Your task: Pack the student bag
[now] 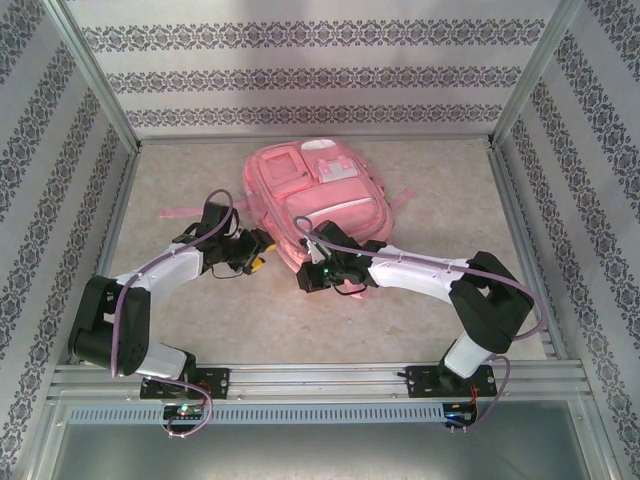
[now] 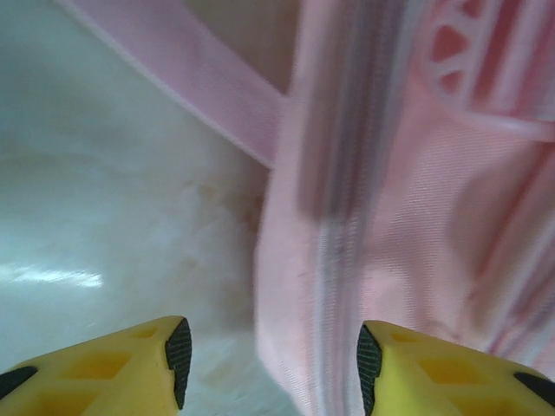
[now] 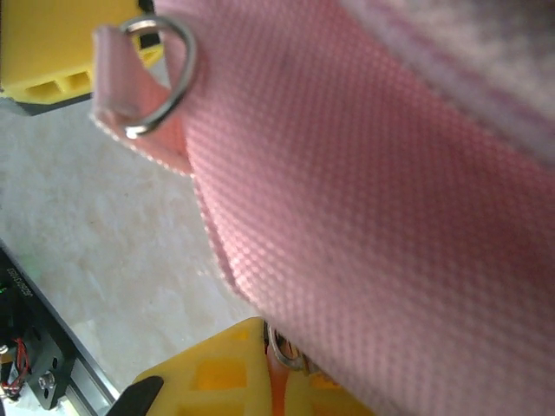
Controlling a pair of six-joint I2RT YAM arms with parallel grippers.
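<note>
The left gripper sits low over the table, just beside the left side of the bag. Its jaws stand apart with nothing between them. From its wrist, a strap runs off toward the far left and a zip lies straight ahead, too blurred to tell whether it is open.

The bag lies flat in the middle of the table, toward the far edge, with its front pockets up.

At the bag's near end the right gripper is clamped on pink webbing, with a metal ring just beside one finger.

The step in hand looks like opening the bag so that it can be filled. The right side anchors while the left goes for the zip.

To do it well, the right grip should hold firm and a little raised, so the cloth around the zip is taut. The left gripper should come squarely over the zip line and close on the pull tab, not on loose cloth. It should then draw along the zip, not across it.

The fabric is soft and will likely bunch. A crooked pull would probably drag the whole bag.
</note>
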